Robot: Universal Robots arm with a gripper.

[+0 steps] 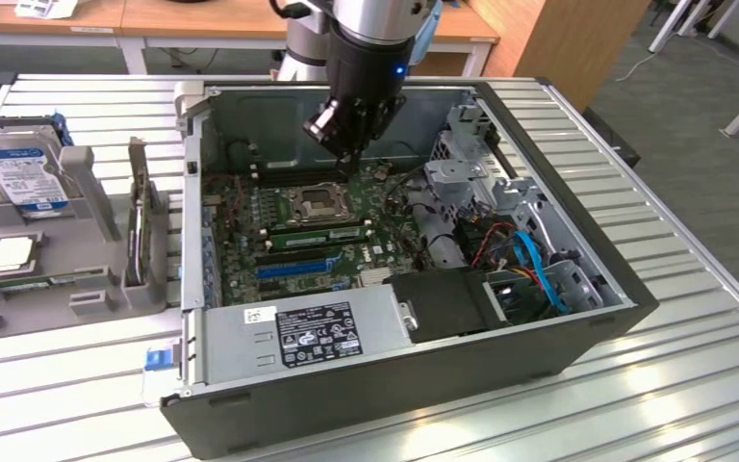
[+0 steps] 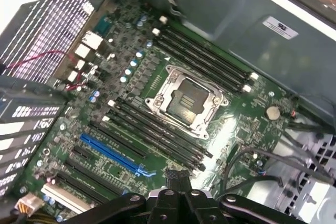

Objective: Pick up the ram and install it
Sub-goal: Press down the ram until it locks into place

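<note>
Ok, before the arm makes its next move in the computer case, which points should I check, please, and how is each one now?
1. Gripper shut: ok.
2. Ram held in the gripper: cannot tell.
3. Gripper over the motherboard, inside the open case: ok.
4. Memory slots between the CPU socket and the case wall empty: ok.
5. Cables lying off those slots: ok.

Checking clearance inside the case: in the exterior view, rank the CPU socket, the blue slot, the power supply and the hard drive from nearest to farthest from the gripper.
From the gripper:
1. CPU socket, just below it on the motherboard.
2. Blue slot, further down the board.
3. Power supply, at the case's near wall.
4. Hard drive, outside the case, at the exterior view's left. Roughly as far as the power supply.
</note>
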